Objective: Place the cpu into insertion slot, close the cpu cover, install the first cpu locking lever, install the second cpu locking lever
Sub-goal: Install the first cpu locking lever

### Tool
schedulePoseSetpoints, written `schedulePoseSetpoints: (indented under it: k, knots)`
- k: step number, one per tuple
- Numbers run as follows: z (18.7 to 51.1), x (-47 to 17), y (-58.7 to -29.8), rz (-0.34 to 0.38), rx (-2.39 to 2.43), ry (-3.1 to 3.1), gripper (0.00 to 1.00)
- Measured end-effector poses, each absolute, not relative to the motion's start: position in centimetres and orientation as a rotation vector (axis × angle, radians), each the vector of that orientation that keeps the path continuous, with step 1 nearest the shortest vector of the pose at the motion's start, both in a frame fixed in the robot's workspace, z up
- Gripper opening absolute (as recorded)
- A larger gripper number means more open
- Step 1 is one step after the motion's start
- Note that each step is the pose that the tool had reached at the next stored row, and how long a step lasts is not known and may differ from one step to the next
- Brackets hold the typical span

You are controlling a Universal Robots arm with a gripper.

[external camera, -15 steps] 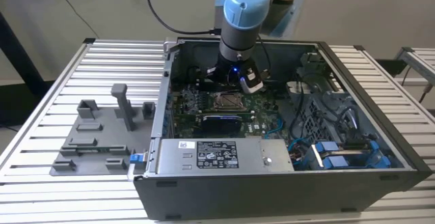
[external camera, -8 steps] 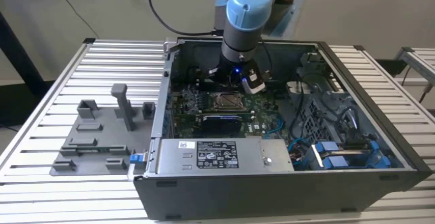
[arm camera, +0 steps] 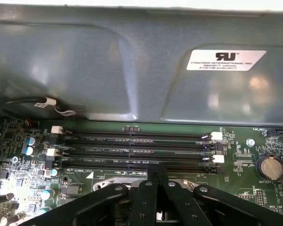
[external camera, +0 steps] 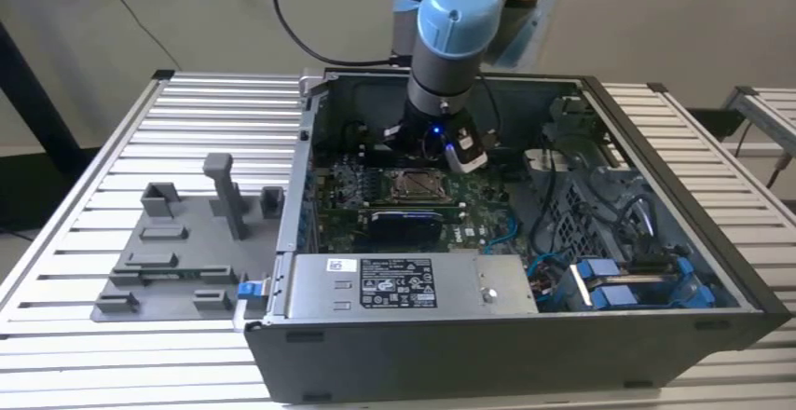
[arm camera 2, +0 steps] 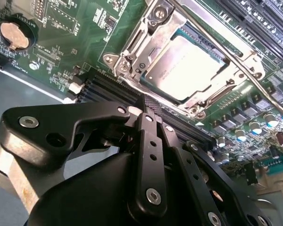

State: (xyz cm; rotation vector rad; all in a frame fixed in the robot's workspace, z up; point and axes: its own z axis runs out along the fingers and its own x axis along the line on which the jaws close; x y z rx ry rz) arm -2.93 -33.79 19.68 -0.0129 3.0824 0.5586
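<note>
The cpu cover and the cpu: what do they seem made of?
The cpu cover: bare silvery metal, probably stamped steel; shiny, sharp highlights, bent edges. The cpu: metal-looking top plate, matte silver-tan, soft even sheen; exact metal unclear.

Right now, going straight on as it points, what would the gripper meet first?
Likely the black memory slots beside the cpu cover, right under the gripper; depth is unclear.

Exterior view: high, angled down into open case (external camera: 498, 345). Both wrist views: close over motherboard (arm camera 2: 61, 42) (arm camera: 245, 155).
</note>
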Motion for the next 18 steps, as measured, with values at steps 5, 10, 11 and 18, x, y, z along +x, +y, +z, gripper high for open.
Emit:
schedulePoseSetpoints:
  k: [5,10,11,18]
  knots:
    - [19.92,-2.91,-33.91,0.559,-0.011,3.089,0.11]
    - [20.19,-2.9,-33.9,0.558,-0.01,3.093,0.11]
    - [20.2,-2.9,-33.9,0.557,-0.01,3.093,0.11]
    - [19.8,-2.9,-33.9,0.557,-0.01,3.093,0.11]
